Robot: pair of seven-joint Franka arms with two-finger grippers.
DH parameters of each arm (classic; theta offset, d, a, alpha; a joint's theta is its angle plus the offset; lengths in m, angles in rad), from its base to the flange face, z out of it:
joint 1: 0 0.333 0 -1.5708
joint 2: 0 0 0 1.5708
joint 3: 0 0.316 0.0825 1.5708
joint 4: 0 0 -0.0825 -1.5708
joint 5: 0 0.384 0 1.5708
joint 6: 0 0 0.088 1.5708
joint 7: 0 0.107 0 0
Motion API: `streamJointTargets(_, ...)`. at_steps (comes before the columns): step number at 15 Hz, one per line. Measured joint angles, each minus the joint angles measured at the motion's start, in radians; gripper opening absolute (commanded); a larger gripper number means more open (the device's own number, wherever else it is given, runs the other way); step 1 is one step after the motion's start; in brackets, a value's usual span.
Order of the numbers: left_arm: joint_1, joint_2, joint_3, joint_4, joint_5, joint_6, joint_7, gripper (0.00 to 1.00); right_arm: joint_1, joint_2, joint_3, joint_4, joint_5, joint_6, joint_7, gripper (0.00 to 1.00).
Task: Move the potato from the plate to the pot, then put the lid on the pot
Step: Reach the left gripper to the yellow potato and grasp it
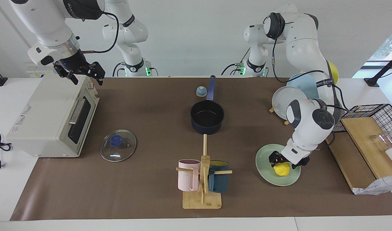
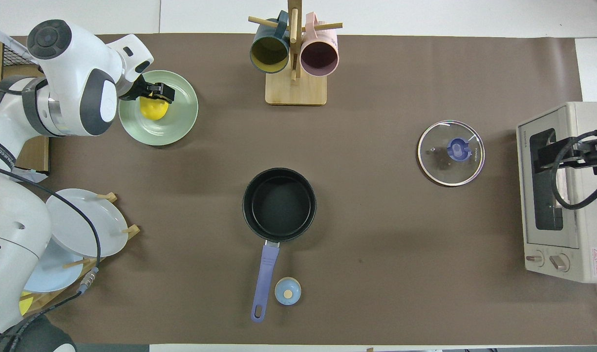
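A: Two arms, one working. Left gripper [image 1: 285,160] is at the potato [image 1: 281,169] on the plate [image 1: 265,173], fingers spread either side of it (not closed on it yet).

B: So step one, the pick-up?

A: I'd say so. Next it must close, lift, carry to the pot [image 1: 207,117] mid-table.

B: Obstacles?

A: Mug rack [image 1: 203,179] sits nearby, prob. clear. Lid [image 1: 118,145] lies beside the toaster oven [image 1: 51,115]; right gripper [image 1: 83,75] waits over the oven, jaws apart.

Left gripper [image 1: 285,159] lowered, right gripper [image 1: 83,74] raised, waiting
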Motion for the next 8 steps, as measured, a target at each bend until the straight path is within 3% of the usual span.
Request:
streamJointTargets(5, 0.0, 0.0, 0.001, -0.016, 0.025, 0.019, 0.0, 1.0, 0.0, 0.0, 0.0, 0.0, 0.0, 0.0, 0.0, 1.0)
streamJointTargets(6, 0.0, 0.0, 0.001, -0.016, 0.025, 0.027, 0.001, 0.92, 0.0, 0.0, 0.0, 0.0, 0.0, 0.0, 0.0, 1.0)
streamJointTargets(8, 0.0, 0.0, 0.001, -0.016, 0.025, 0.037, 0.001, 0.54, 0.0, 0.0, 0.0, 0.0, 0.0, 0.0, 0.0, 1.0)
